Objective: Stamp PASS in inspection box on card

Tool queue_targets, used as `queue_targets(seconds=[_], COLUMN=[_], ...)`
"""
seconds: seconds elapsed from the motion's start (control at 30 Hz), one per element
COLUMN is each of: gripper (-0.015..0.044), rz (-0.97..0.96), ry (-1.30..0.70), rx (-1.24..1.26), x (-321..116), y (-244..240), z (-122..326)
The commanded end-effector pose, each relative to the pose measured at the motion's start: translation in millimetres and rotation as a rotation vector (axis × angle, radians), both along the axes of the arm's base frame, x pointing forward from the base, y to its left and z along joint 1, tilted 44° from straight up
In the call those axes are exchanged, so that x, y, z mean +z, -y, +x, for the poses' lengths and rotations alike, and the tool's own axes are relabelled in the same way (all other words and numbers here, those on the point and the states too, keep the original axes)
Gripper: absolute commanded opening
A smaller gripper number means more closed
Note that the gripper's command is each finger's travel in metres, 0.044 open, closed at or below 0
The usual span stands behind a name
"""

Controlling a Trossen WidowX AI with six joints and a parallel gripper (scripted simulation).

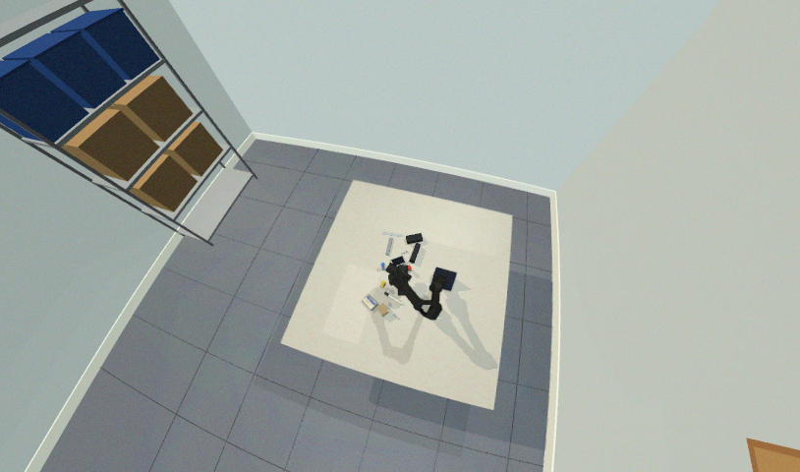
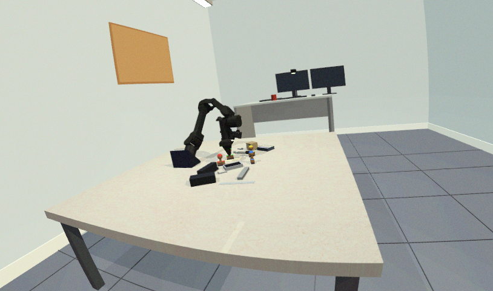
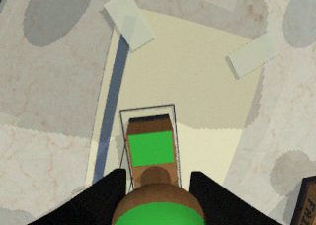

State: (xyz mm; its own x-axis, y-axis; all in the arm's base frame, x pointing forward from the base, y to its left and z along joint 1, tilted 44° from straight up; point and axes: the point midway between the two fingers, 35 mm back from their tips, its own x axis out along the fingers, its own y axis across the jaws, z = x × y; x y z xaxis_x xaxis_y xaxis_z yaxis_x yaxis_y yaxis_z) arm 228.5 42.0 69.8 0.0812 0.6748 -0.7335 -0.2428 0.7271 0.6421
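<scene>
The green-marked wooden stamp [image 3: 151, 148] [image 2: 229, 157] is upright in my gripper [image 3: 157, 181] [image 2: 229, 154], which is shut on it below its round knob. The cream card [image 3: 197, 87] lies under it, with a blue stripe and two pale tape pieces at its corners. The stamp stands within the thin dark outline of the inspection box [image 3: 148, 107] in the wrist view, very low over the card. I cannot tell whether it touches. Its underside and any print beneath are hidden. The open ink pad [image 2: 232, 165] [image 1: 397, 261] lies near the gripper, with a dark surface.
A red-knobbed stamp [image 2: 220, 159] [image 1: 409, 267] stands close to the gripper. Blue-knobbed [image 1: 382, 265] and yellow-knobbed [image 1: 383, 284] stamps stand on the other side. Two black blocks [image 2: 202, 179] [image 2: 208, 168] and a grey bar [image 2: 243, 173] lie beyond the pad. A cardboard box [image 2: 251, 144] is farther back.
</scene>
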Motion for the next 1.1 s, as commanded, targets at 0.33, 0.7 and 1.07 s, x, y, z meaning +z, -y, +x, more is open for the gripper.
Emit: queue_targets(seconds=[0.33, 0.7, 1.07], gripper=[0.0000, 0.0000, 0.0000], rz=[0.003, 0.002, -0.001], ry=[0.001, 0.001, 0.000], rx=[0.001, 0.001, 0.001], x=[3, 7, 18], y=[2, 5, 18], z=[0, 0, 0])
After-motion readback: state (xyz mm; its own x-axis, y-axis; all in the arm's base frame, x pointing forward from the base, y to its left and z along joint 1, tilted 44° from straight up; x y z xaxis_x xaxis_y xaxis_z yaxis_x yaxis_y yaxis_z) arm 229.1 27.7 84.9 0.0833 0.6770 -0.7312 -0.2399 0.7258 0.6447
